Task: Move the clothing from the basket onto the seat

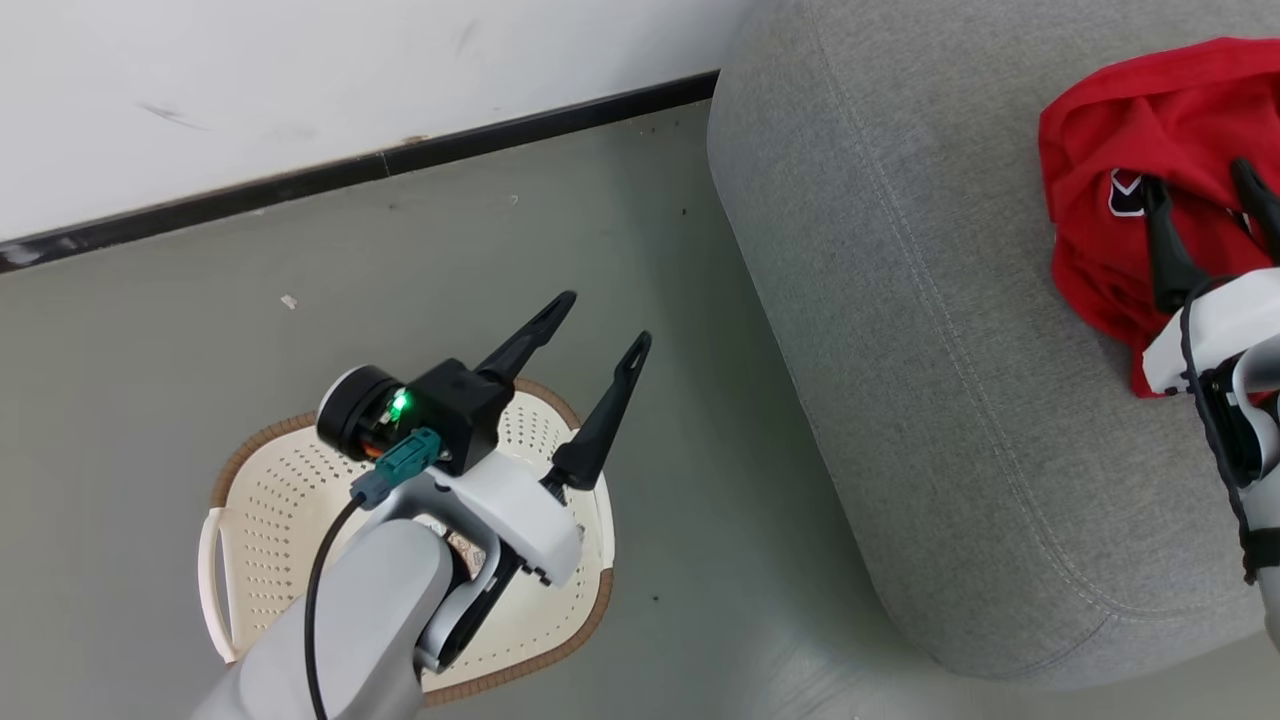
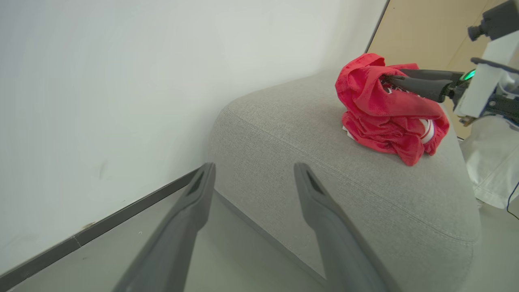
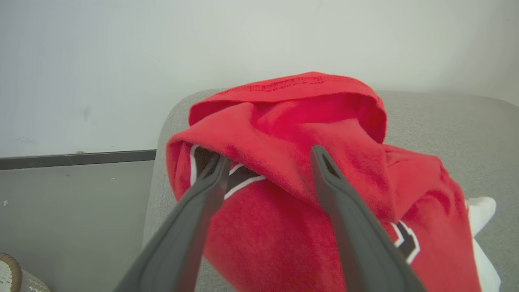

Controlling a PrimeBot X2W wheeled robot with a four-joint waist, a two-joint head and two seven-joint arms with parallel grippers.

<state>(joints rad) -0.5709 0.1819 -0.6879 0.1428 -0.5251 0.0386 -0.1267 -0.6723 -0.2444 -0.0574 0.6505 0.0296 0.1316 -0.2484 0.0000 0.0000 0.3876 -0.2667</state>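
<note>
Starting nearest the robot, the left gripper [image 1: 605, 318] is seen with its two dark fingers spread wide and nothing held between them. It is poised above the basket [image 1: 262, 520], off to the left of the seat [image 1: 900, 350] in the head view. The basket is set on the grey floor [image 1: 450, 250], beside the seat's rounded corner but apart from it. Its perforated cream wall and brown rim are partly covered by the left arm.

Further on, the seat is shown as a large grey cushion with a stitched seam along its edge. On top of the seat, toward its right part in the head view, the clothing [image 1: 1120, 130] is piled in a crumpled red heap. A dark-and-white logo is visible, and a white piece [image 3: 482, 207] peeks out at the heap's edge.

The right gripper [image 1: 1195, 175] is placed over that heap on the seat. Its fingers are spread wide, with the tips tucked among the red folds, but no cloth is pinched. Behind the seat, a black skirting strip [image 1: 350, 165] and a white wall [image 1: 300, 70] are seen.
</note>
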